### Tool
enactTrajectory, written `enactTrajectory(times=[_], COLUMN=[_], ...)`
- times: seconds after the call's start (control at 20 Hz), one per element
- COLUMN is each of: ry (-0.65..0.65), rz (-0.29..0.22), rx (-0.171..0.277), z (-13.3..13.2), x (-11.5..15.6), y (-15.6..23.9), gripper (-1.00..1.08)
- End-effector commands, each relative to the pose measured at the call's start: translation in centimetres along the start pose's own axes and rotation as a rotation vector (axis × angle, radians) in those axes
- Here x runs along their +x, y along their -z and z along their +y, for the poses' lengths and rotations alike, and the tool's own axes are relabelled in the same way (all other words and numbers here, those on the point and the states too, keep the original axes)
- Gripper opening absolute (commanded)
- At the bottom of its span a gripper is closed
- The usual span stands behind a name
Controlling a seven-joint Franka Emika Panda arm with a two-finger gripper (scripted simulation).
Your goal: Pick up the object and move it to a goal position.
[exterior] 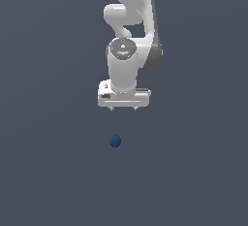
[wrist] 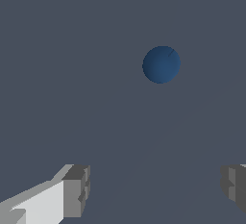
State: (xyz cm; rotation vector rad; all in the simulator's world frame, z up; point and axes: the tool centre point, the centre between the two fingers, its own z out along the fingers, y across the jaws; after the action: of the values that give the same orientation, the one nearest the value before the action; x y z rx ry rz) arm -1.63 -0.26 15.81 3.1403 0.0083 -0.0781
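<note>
The object is a small dark blue ball [exterior: 115,141] lying on the plain grey floor. It also shows in the wrist view [wrist: 161,64]. My white gripper [exterior: 123,108] hangs from the arm, apart from the ball and not touching it; in the exterior view the ball sits below the gripper and slightly toward that view's left. The gripper [wrist: 153,189] is open and empty. Its two grey fingertips [wrist: 77,189] stand wide apart, with nothing between them.
The grey floor [exterior: 193,171] stretches flat in all directions. The white arm [exterior: 131,16] rises behind the gripper. No other objects or edges show.
</note>
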Motion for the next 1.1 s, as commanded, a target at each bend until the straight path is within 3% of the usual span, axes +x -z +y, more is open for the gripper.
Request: enactTrajectory(times=[0.0, 0.45, 1.05], ry=[0.000, 0.035, -0.069], rz=[0.000, -0.021, -0.008], rx=[0.000, 0.022, 0.023], z=[0.0, -3.4, -2.0], x=[0.0, -0.8, 1.7], y=[0.0, 0.2, -1.0], gripper=[1.00, 1.00, 1.00])
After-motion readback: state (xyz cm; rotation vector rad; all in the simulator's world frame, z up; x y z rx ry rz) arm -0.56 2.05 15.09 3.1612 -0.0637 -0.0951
